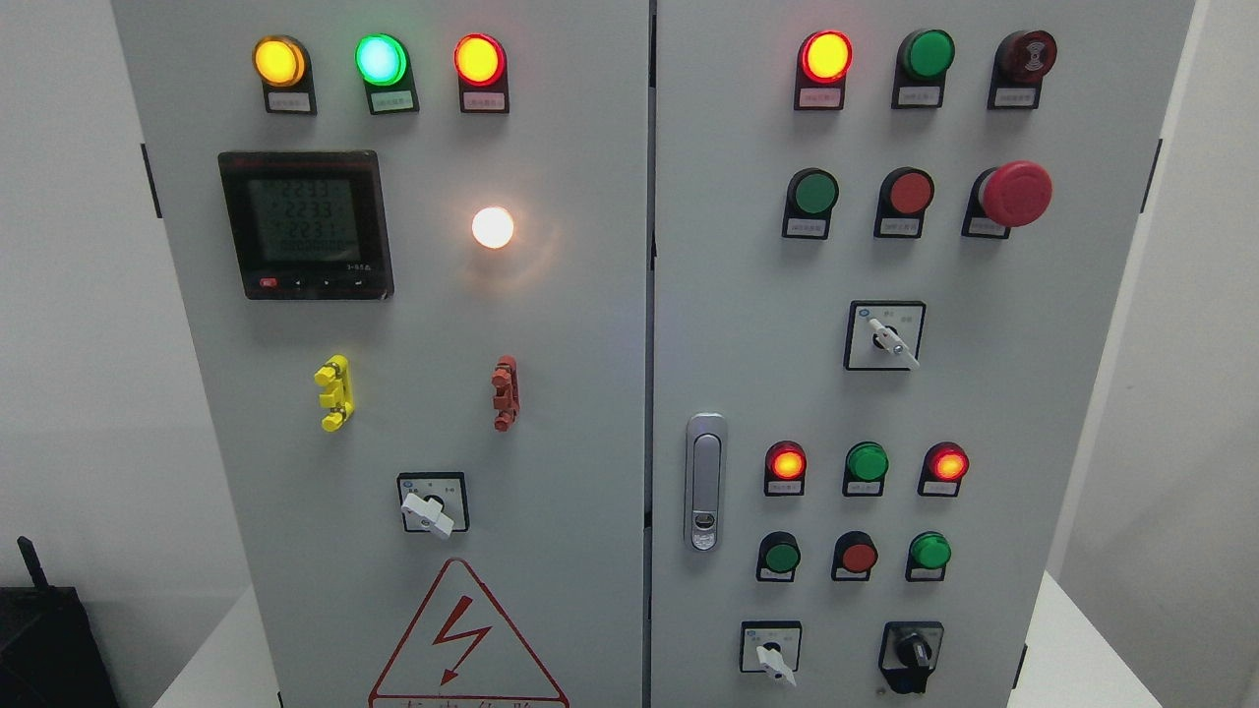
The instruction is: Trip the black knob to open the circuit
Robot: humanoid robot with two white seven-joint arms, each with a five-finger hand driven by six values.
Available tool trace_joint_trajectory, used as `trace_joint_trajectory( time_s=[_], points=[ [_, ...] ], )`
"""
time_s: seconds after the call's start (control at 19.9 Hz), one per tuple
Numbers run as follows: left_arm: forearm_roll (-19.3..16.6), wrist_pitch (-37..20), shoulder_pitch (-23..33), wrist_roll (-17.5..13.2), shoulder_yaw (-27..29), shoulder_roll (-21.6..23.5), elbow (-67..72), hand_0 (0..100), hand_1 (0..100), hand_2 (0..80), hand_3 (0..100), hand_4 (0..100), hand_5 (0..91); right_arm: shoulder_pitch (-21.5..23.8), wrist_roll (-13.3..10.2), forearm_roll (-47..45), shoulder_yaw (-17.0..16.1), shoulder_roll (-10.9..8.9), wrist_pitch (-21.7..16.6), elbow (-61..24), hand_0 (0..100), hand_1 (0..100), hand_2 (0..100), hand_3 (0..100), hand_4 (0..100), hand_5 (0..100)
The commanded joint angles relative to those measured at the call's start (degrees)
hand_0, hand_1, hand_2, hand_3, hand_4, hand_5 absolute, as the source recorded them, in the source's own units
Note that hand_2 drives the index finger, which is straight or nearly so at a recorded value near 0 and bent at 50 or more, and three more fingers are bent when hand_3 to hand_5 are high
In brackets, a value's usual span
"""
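Where the right door [984, 393] of the grey cabinet [551, 393] nears the bottom edge, the black knob [911, 654] sits at the lower right, just right of a white-handled switch [771, 654]. Its grip runs near upright, leaning slightly, the long axis close to vertical. Neither hand nor arm shows, so their state cannot be told. The knob is glossy black on a black plate, below 3 round buttons, the green one [929, 552] nearest above it.

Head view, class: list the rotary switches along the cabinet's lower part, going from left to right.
White-handled selector switch on the left door → white-handled selector switch at the right door's bottom → black knob, rightmost.
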Motion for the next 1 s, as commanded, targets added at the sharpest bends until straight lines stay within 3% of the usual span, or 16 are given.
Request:
trace_joint_trajectory(
  time_s=[0.0, 0.15, 0.35, 0.6, 0.95],
  points=[
    [0.0, 0.0, 0.0, 0.0, 0.0, 0.0, -1.4, 12, 39, 0.0, 0, 0, 0.0, 4.3, -1.2, 0.4, 0.5, -1.41, -0.3, -16.0, 0, 9, 0, 17, 8, 0],
    [0.0, 0.0, 0.0, 0.0, 0.0, 0.0, -1.4, 12, 39, 0.0, 0, 0, 0.0, 5.4, -1.3, 0.0, 0.8, -2.03, -0.4, -21.5, 0, 9, 0, 17, 7, 0],
    [0.0, 0.0, 0.0, 0.0, 0.0, 0.0, -1.4, 12, 39, 0.0, 0, 0, 0.0, 6.8, -4.3, 0.0, 0.9, -3.17, -0.4, -31.9, 0, 8, 0, 15, 6, 0],
    [0.0, 0.0, 0.0, 0.0, 0.0, 0.0, -1.4, 12, 39, 0.0, 0, 0, 0.0, 7.4, -6.1, -0.5, 0.9, -5.01, -0.4, -43.3, 0, 7, 0, 15, 6, 0],
    [0.0, 0.0, 0.0, 0.0, 0.0, 0.0, -1.4, 12, 39, 0.0, 0, 0, 0.0, 8.8, -8.4, -9.1, 1.1, -6.07, -0.2, -59.0, 0, 6, 0, 16, 6, 0]
  ],
)
